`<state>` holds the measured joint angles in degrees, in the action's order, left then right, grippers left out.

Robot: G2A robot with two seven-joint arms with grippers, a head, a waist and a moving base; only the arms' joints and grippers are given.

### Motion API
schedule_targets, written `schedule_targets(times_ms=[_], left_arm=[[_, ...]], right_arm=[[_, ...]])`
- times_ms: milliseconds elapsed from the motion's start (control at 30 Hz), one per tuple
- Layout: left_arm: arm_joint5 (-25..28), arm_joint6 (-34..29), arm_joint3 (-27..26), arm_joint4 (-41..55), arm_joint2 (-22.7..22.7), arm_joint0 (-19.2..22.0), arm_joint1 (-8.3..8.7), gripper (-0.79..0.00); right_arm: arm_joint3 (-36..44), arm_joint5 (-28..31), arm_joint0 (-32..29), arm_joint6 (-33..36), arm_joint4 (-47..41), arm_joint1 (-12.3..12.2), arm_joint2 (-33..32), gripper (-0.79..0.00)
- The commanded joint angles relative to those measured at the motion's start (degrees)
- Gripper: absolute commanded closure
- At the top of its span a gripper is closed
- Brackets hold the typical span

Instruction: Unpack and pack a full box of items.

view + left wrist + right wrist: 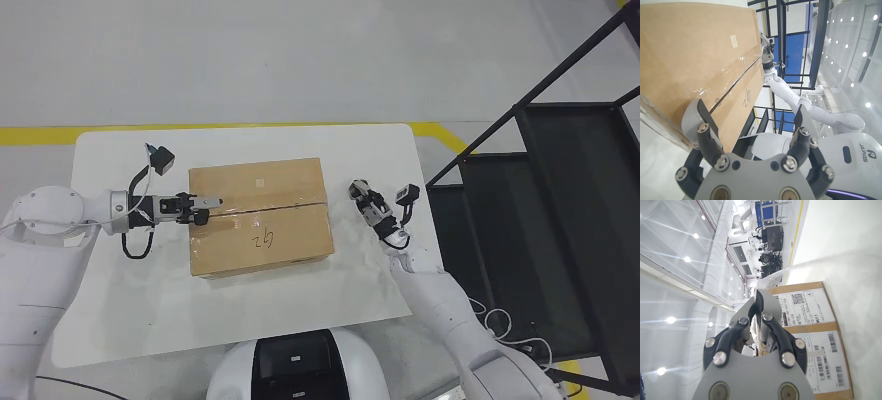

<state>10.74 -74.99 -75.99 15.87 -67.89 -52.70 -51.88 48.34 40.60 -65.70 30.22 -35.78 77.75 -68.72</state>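
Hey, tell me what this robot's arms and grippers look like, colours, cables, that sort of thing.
The left arm and right arm are smooth white rounded shells with black wrist sections. A thin black cable loops beside the left wrist. The left gripper and right gripper match: a grey plate with silver screws, black link bars, pale grey fingers and black ribbed pads.

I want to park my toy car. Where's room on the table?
Widest bare patch: the table strip between the box and the robot's edge. A thin strip lies beyond the box. Crowded: both box ends, at the left pincer and right pincer.
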Motion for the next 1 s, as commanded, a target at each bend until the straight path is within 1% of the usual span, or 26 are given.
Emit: schedule_targets(times_ms=[0, 100, 167, 233, 367, 467, 500, 633, 833, 967], left_arm=[[0.0, 0.0, 0.0, 0.0, 0.0, 0.0, 0.01, -0.785], [0.0, 0.2, 0.0, 0.1, 0.1, 0.0, 0.02, -0.785], [0.1, 0.3, 0.0, 0.0, 0.2, -0.1, 0.02, -0.785], [0.2, 0.6, -0.1, -0.1, 0.3, -0.1, 0.01, -0.785], [0.1, 0.8, -0.3, -0.1, 0.8, -0.1, -0.08, -0.785], [0.2, 0.8, -0.5, 0.0, 1.1, 0.0, -0.16, -0.785], [0.2, 0.8, -0.4, 0.1, 1.2, 0.1, -0.17, -0.785], [0.3, 0.8, -0.4, 0.3, 1.3, 0.2, -0.18, -0.785], [0.7, 0.9, -0.1, 0.8, 0.5, -0.2, 0.03, -0.785], [0.6, 0.9, -0.2, 0.8, 0.2, -0.4, 0.12, -0.785]], right_arm=[[1.4, 1.3, -1.0, -0.8, 2.3, -0.3, -0.8, 0.0], [5.5, 3.1, -3.6, -4.0, 7.7, -1.1, -2.5, 0.0], [9.8, 3.8, -6.4, -7.4, 12.5, -1.7, -4.2, 0.0], [15.6, 3.2, -9.7, -11.1, 18.1, -2.2, -5.8, 0.0], [28.9, -2.2, -15.9, -17.2, 29.2, -2.8, -7.4, 0.0], [36.1, -7.8, -18.0, -19.3, 36.7, -2.8, -6.6, -0.049], [37.7, -9.6, -18.1, -20.1, 38.7, -2.7, -6.0, -0.052], [40.4, -14.6, -16.6, -21.9, 43.7, -2.2, -2.6, 0.0], [40.9, -20.0, -13.9, -23.3, 49.9, -1.4, 2.1, 0.0], [40.6, -22.7, -13.1, -23.9, 52.6, -1.1, 3.8, 0.0]])
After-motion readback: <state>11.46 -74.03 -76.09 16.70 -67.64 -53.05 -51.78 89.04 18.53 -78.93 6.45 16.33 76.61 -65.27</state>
